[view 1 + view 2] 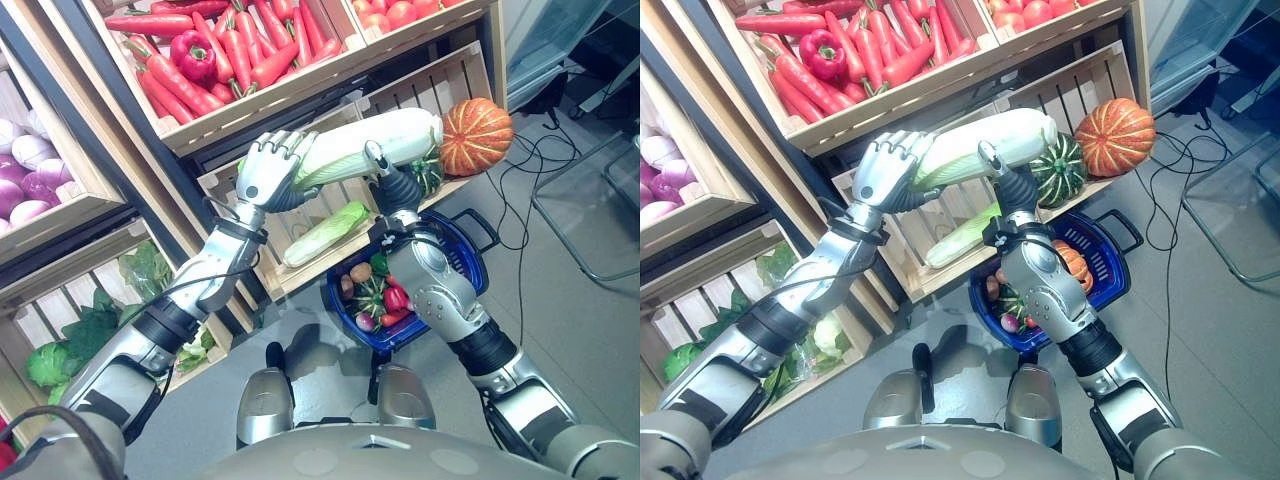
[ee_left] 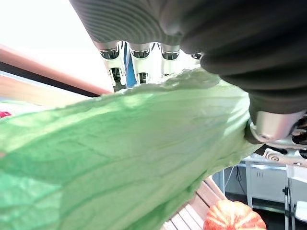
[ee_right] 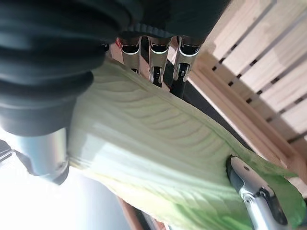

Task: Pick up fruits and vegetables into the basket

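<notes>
I have both robot hands up on one long napa cabbage (image 1: 375,143), held in the air in front of the wooden crates. My left robot hand (image 1: 268,170) wraps its fingers round the green leafy end, and my right robot hand (image 1: 395,183) clamps the pale end from below, thumb up against it. In the left wrist view the cabbage leaf (image 2: 120,153) lies right across the curled fingers (image 2: 139,62); in the right wrist view the pale ribs (image 3: 153,153) sit against the fingers (image 3: 156,60) too. The blue basket (image 1: 470,265) sits on the floor below my right arm, already carrying a few vegetables. A second cabbage (image 1: 325,233) lies in the crate behind, and an orange pumpkin (image 1: 476,136) rests on the crate's right end beside a striped green squash (image 1: 1057,168). Red chili peppers and a red bell pepper (image 1: 194,52) fill the upper crate.
</notes>
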Robot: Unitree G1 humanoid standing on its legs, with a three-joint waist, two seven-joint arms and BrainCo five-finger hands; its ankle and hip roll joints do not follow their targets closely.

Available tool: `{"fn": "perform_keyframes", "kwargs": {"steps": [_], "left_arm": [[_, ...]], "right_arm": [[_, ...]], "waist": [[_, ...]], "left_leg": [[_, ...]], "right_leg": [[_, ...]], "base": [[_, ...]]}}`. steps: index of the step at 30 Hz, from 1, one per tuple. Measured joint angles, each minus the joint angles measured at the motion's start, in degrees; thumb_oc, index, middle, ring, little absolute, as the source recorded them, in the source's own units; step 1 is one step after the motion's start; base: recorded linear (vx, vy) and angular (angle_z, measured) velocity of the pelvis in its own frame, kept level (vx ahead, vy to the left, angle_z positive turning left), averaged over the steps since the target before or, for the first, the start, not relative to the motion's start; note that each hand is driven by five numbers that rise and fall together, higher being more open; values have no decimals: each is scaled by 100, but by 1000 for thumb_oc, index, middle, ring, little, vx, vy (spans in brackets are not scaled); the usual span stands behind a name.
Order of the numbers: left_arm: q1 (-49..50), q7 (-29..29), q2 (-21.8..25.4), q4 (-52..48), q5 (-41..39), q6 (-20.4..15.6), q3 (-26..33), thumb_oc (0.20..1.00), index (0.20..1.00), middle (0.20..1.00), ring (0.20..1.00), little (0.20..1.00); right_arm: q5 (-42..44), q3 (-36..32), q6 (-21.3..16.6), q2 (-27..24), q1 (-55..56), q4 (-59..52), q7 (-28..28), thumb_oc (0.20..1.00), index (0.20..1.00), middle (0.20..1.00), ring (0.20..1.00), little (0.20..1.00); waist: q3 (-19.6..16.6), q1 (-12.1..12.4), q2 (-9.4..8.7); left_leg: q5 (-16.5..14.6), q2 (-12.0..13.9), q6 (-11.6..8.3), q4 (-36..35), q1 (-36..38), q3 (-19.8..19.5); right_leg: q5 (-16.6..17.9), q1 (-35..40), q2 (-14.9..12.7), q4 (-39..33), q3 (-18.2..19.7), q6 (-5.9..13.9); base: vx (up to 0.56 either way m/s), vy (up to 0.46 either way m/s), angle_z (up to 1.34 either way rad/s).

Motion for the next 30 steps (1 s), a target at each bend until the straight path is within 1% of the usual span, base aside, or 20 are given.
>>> {"fn": "perform_keyframes", "kwargs": {"steps": [2,4,8,11,12,13,14,16,19,21,24,27,28,30], "left_arm": [[-9,-20,-135,191,-562,-5,-80,1000,1000,1000,1000,1000],[56,-167,-213,207,-1257,-53,-113,1000,1000,1000,1000,1000],[469,-276,-268,109,-2943,-437,5,1000,1000,1000,1000,1000],[902,-447,-303,124,-3870,-737,225,1000,1000,1000,1000,1000],[1059,-529,-336,163,-4177,-766,385,1000,1000,1000,1000,1000],[1353,-585,-364,356,-4452,-827,600,1000,1000,1000,1000,1000],[1594,-603,-365,472,-4576,-833,742,1000,1000,1000,1000,1000],[2105,-647,-367,733,-4730,-877,1032,1000,1000,1000,1000,1000],[2756,-660,-366,814,-5010,-968,1363,1000,1000,1000,1000,1000],[2991,-675,-375,886,-5166,-1175,1524,1000,1000,1000,1000,1000],[3024,-673,-369,909,-5217,-1486,1724,1000,1000,1000,1000,1000],[2922,-624,-368,898,-5320,-1778,1841,1000,1000,1000,1000,1000],[2890,-577,-368,879,-5323,-1880,1873,1000,1000,1000,1000,1000],[2841,-514,-366,806,-5347,-1964,1899,1000,1000,1000,1000,1000]], "right_arm": [[-9,-5,-3,8,0,52,6,200,200,200,200,200],[-23,1,3,6,0,181,24,200,200,200,200,200],[-393,-3,165,-206,45,183,263,200,200,200,200,200],[-769,-71,177,-337,181,176,539,200,200,200,200,200],[-848,-143,176,-380,225,141,617,200,200,200,200,200],[-1015,-415,173,-401,256,55,697,200,200,200,200,200],[-1110,-697,152,-452,292,-67,754,200,200,200,200,200],[-1276,-1376,-113,-593,355,-310,782,200,200,200,200,200],[-1471,-2179,-434,-949,367,-443,732,200,200,200,200,200],[-1718,-2576,-575,-1158,442,-470,659,200,200,200,200,200],[-1987,-2858,-681,-1337,542,-496,592,200,200,200,200,200],[-2349,-2972,-726,-1352,711,-497,392,200,200,200,200,200],[-2495,-2973,-726,-1357,743,-497,312,200,200,200,200,200],[-2676,-2979,-730,-1358,762,-498,187,200,200,200,200,200]], "waist": [[-6,14,-2],[-13,29,5],[-66,28,55],[-36,23,110],[-13,22,151],[38,14,242],[84,15,325],[160,11,459],[316,46,516],[489,86,517],[739,75,515],[1019,55,507],[1109,15,509],[1281,-18,511]], "left_leg": [[-1,-1,1,0,-3,2],[-2,1,1,1,-26,-5],[25,-1,17,30,-289,-6],[29,0,21,34,-370,-31],[29,1,22,32,-384,-39],[28,1,23,23,-397,-55],[30,2,24,16,-417,-86],[44,10,29,15,-505,-98],[85,9,26,-10,-589,-101],[86,5,25,-18,-607,-92],[111,-11,42,11,-798,-88],[127,-25,53,54,-935,-85],[141,-49,64,57,-992,-84],[149,-76,76,60,-1008,-63]], "right_leg": [[0,-3,-3,0,0,0],[1,-18,-4,1,-6,-2],[56,-254,-10,0,-13,-7],[60,-308,-16,-13,-37,-10],[59,-310,-18,-27,-58,-11],[59,-309,-23,-40,-80,-11],[59,-308,-25,-50,-113,-10],[59,-352,-25,-80,-168,-10],[59,-422,-24,-80,-199,-9],[57,-451,-29,-76,-212,-6],[55,-669,-55,28,-200,-5],[33,-858,-94,173,-185,-4],[22,-938,-116,229,-174,-2],[19,-996,-144,273,-137,5]], "base": [[-45,-14,0],[-119,-3,1],[-130,-9,0],[-86,-25,4],[-73,-33,6],[-79,-39,9],[-79,-41,13],[-72,-34,13],[-73,-20,7],[-101,5,-1],[-107,7,0],[-101,9,1],[-90,12,0],[-83,12,-4]]}}
